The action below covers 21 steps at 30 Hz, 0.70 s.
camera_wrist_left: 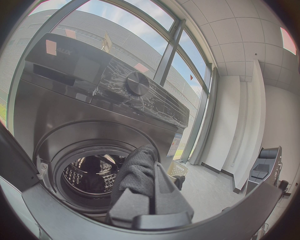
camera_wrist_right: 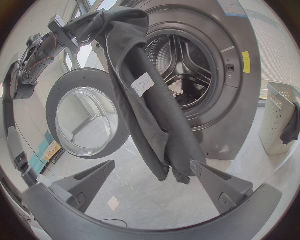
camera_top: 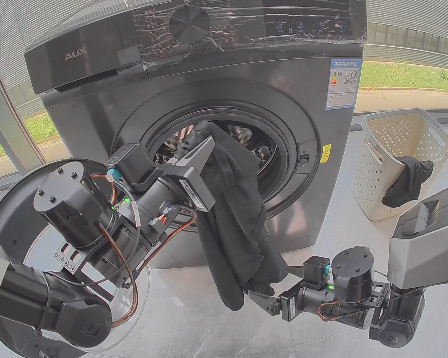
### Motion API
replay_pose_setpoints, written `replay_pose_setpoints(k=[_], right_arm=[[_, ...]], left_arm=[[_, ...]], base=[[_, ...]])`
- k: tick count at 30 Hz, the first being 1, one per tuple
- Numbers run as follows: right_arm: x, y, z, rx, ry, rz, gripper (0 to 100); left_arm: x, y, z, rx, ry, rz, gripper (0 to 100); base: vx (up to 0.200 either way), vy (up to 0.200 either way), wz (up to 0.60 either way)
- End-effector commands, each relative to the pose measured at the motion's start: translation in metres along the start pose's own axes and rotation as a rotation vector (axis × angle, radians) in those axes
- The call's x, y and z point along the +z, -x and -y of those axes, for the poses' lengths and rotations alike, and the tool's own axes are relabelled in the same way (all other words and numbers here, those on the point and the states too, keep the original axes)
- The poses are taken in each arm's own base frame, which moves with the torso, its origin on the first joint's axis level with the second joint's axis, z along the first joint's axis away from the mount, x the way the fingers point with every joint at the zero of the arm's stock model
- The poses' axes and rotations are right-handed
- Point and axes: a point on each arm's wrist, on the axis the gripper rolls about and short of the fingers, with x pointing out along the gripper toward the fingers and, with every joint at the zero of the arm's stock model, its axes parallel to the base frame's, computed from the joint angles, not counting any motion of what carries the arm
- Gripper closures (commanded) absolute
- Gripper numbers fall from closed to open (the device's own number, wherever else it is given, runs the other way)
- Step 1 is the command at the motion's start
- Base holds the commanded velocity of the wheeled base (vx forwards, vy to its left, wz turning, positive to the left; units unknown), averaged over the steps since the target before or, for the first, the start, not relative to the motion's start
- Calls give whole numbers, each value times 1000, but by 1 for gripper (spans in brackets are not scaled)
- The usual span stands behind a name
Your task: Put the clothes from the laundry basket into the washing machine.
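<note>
- One dark garment (camera_top: 230,215) hung from the left fingers (camera_top: 205,149), which were pinched shut on its top end right at the drum mouth (camera_top: 255,144) of the washing machine (camera_top: 300,92).
- Its long axis ran almost straight down, from the clamped top at the height of the opening, past the lower rim, to a hem dangling clear of the floor.
- Most of the cloth lay outside and below the opening, on the near side. Only the gripped end was level with the drum.
- Low down, the right fingers (camera_top: 263,302) were spread wide and held nothing, just beside the hem. In the right wrist view the hem showed between their two tips, though the depth was hard to judge.
- By this layout, the left arm was nearer the drum and would have to carry the top inward, while the right was nearer the tail.
- Off to the machine's left, the door (camera_top: 10,205) stood swung open.
- Well apart on the right stood the laundry basket (camera_top: 397,143), with another dark cloth (camera_top: 409,181) draped over its rim.
</note>
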Motion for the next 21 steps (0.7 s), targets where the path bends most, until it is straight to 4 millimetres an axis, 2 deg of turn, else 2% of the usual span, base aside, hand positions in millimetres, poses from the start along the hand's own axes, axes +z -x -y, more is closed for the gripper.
replay_pose_setpoints(k=[1,4,10,21], right_arm=[[-2,-9,-1,32,-8,4,0],[0,-12,-1,44,-10,12,0],[-1,-37,4,69,-47,30,0],[-4,-53,0,113,-96,37,0]], left_arm=[[0,0,3,-8,2,1,100],[0,0,3,-8,2,1,100],[0,0,3,-6,3,-3,100],[2,1,4,3,3,5,100]], base=[[0,0,0],[0,0,0],[0,0,0],[0,0,0]])
